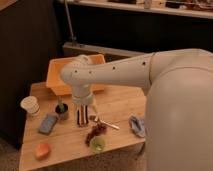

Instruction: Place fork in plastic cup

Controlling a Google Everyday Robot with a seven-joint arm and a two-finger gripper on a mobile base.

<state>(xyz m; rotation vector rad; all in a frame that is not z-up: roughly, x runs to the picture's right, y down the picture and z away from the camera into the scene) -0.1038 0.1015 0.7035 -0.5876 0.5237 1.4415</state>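
Camera view, read from the left side: a white paper cup (30, 106) is seen near the table edge, with a grey-blue cloth (48, 123) and an orange object (42, 150) in front of it. Next a dark cup with a green stick (62, 111) is found, and behind it a yellow bin (75, 75). The gripper (83, 119) is pointed straight down at the wooden table (120, 102), just beside the dark cup. Whether it is open or closed cannot be told, and nothing is seen to be held in it. Further right, a blue cloth (136, 125) is lying.

Several things could go wrong. The fork (106, 123) is thin and lies flat on the wood, so it may be pushed away or slip out when a grasp is tried. The dark cup may be knocked, because it stands so close. The plastic cup (97, 144) is small and looks light, so it may be tipped over by the longer fork. A dark reddish clump (95, 132) (what it is cannot be made out) lies between fork and cup and may be dragged along.

The fork is placed just to the right of the gripper, with one end near it and the rest running away rightward. Contact cannot be judged.
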